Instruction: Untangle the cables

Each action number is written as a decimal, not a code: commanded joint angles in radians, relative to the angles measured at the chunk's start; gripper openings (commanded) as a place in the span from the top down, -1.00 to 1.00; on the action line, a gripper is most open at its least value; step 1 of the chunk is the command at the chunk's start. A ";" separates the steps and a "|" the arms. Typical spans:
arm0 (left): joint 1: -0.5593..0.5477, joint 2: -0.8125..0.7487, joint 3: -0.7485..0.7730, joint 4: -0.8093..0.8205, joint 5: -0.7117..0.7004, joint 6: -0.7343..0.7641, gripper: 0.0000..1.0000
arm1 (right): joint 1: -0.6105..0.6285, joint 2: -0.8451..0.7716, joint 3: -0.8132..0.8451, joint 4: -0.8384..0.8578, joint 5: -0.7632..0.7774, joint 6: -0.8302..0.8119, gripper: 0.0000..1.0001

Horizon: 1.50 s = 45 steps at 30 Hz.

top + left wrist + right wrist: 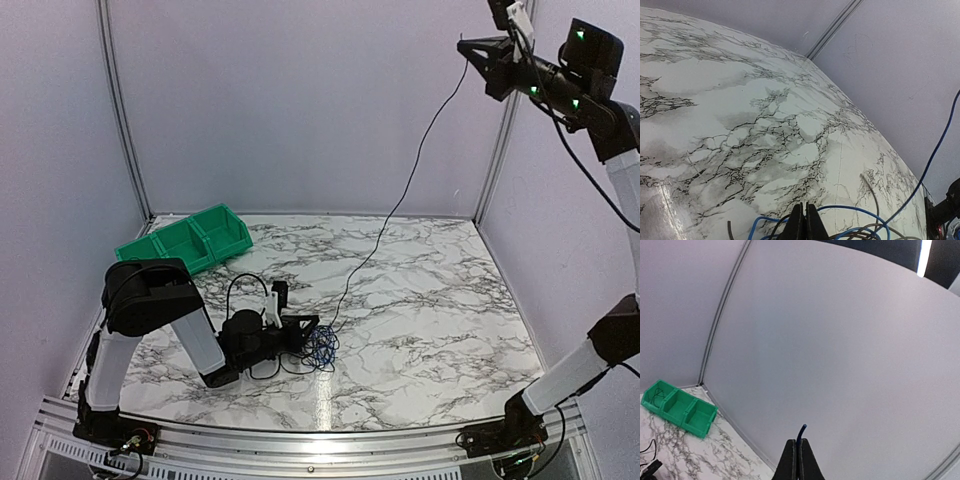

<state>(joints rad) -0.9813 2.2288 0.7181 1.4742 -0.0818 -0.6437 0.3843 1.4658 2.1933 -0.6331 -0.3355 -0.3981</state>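
Note:
The cables lie as a small blue and black knot on the marble table, just right of my left gripper. In the left wrist view the left gripper is shut low on the table, with blue and black strands coming out on both sides of its fingers. One long blue strand rises taut from the knot to my right gripper, held high at the upper right. In the right wrist view the right gripper is shut on that strand, and its blue tip pokes out above the fingers.
A green bin with three compartments stands at the table's back left; it also shows in the right wrist view. Grey walls and metal posts enclose the table on three sides.

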 commanded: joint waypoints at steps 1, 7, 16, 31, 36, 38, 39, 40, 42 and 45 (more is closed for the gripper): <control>-0.005 0.050 0.008 -0.102 0.022 0.008 0.93 | -0.036 -0.040 0.075 0.081 0.145 -0.031 1.00; -0.005 0.063 0.028 -0.109 0.022 0.002 0.94 | -0.039 -0.062 -0.010 0.098 0.159 -0.017 1.00; -0.005 0.009 -0.005 -0.109 0.005 0.021 0.89 | -0.039 -0.102 -0.351 0.151 0.074 -0.004 1.00; -0.016 -0.292 -0.052 -0.274 -0.034 0.155 -0.02 | -0.037 -0.066 -0.759 0.293 -0.162 0.073 1.00; -0.034 -0.376 -0.005 -0.409 -0.051 0.272 -0.12 | -0.028 -0.048 -0.794 0.319 -0.256 0.096 1.00; -0.041 -0.389 0.036 -0.482 -0.048 0.311 -0.12 | -0.022 -0.042 -0.804 0.328 -0.280 0.107 1.00; -0.044 -0.391 0.061 -0.519 -0.048 0.323 -0.12 | -0.018 -0.039 -0.808 0.331 -0.291 0.111 1.00; -0.048 -0.390 0.086 -0.550 -0.047 0.336 -0.12 | -0.015 -0.035 -0.811 0.336 -0.300 0.118 1.00; -0.056 -0.378 0.140 -0.619 -0.052 0.358 -0.12 | -0.011 -0.019 -0.817 0.347 -0.328 0.137 1.00; -0.062 -0.332 0.256 -0.753 -0.070 0.388 -0.12 | 0.000 0.012 -0.822 0.361 -0.368 0.168 1.00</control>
<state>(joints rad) -1.0306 1.8656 0.8478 0.9298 -0.1242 -0.3370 0.3668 1.4425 1.3716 -0.3210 -0.6193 -0.2867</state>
